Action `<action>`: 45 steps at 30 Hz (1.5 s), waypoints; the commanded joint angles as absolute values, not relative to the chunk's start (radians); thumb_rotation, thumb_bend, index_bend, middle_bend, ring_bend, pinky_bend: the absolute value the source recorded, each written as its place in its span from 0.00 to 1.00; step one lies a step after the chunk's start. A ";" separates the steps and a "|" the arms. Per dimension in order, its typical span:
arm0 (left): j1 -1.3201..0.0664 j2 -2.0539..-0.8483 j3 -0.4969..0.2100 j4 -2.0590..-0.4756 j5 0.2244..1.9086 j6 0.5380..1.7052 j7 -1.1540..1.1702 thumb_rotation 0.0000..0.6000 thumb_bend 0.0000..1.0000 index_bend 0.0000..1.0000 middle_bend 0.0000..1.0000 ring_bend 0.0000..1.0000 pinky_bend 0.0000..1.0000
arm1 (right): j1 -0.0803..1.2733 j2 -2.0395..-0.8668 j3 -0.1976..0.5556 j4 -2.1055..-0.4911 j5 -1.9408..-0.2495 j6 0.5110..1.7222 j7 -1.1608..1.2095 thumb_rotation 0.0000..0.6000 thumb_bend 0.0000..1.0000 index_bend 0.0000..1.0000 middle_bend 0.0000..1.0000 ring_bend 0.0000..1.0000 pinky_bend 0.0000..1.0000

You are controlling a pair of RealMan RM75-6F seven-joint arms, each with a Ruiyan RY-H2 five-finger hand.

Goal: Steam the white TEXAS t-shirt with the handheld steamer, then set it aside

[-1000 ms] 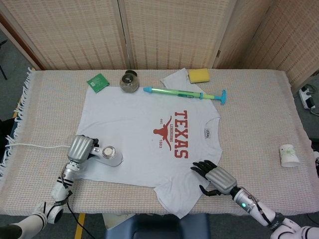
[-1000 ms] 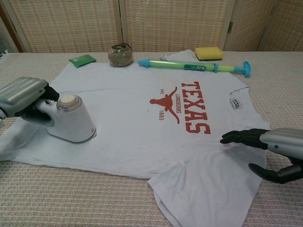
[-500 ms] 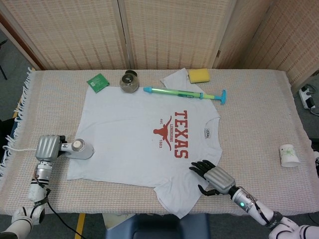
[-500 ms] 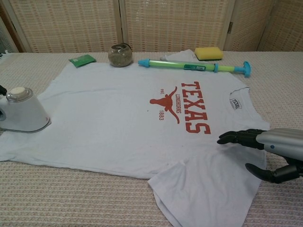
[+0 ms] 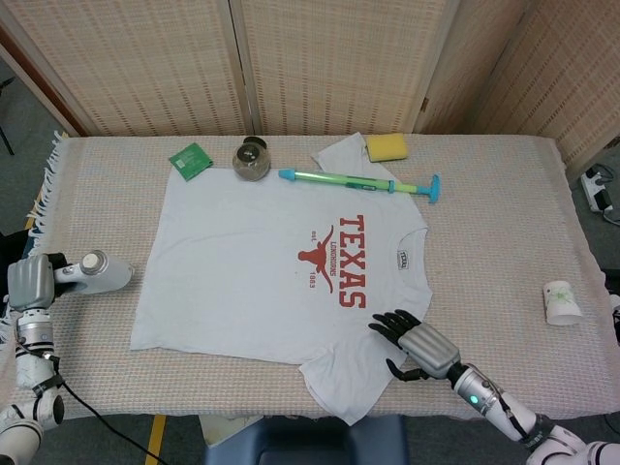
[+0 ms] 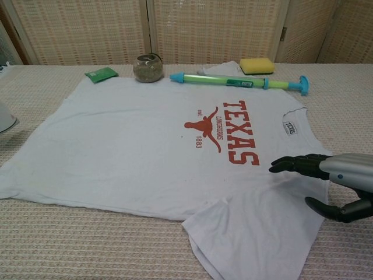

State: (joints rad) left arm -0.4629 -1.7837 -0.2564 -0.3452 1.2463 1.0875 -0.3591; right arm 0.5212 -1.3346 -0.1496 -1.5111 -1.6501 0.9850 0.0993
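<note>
The white TEXAS t-shirt point(image 5: 271, 271) point(image 6: 145, 151) lies flat across the table, its red print near the collar side. Left of the shirt, above the tablecloth, my left hand point(image 5: 31, 282) grips the white handheld steamer point(image 5: 97, 274) by its handle; only a sliver of the steamer point(image 6: 6, 119) shows at the chest view's left edge. My right hand point(image 5: 415, 346) point(image 6: 329, 181) hovers at the shirt's near right sleeve, its dark fingers spread and holding nothing.
Along the far side lie a green packet point(image 5: 191, 159), a round jar point(image 5: 252, 160), a green-and-blue water pump toy point(image 5: 358, 181) and a yellow sponge point(image 5: 387, 147). A white cup point(image 5: 562, 301) lies at the right edge. The steamer's cord trails off the left edge.
My left hand has carried the steamer leftward, off the shirt's bottom hem and over the bare tablecloth. The right hand has barely shifted.
</note>
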 commanded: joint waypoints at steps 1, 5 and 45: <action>-0.453 -1.793 -0.258 -0.310 1.231 1.038 -0.337 1.00 0.43 0.82 0.97 0.81 0.74 | 0.520 -1.331 -0.150 -1.514 -1.653 0.989 0.099 0.30 0.58 0.00 0.00 0.00 0.00; -0.449 -1.809 -0.268 -0.282 1.213 0.998 -0.330 1.00 0.41 0.75 0.89 0.74 0.73 | 0.518 -1.325 -0.150 -1.520 -1.655 0.992 0.095 0.30 0.58 0.00 0.00 0.00 0.00; -0.262 -1.430 -0.309 -1.133 1.095 1.221 0.041 1.00 0.00 0.17 0.14 0.07 0.11 | 0.492 -1.265 -0.138 -1.531 -1.676 1.068 0.138 0.31 0.52 0.00 0.00 0.00 0.00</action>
State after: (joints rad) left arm -0.2921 -1.4538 -0.3163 -1.1043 1.0554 1.1610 0.0849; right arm 0.4950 -1.2715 -0.1398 -1.5265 -1.6751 1.0616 0.1378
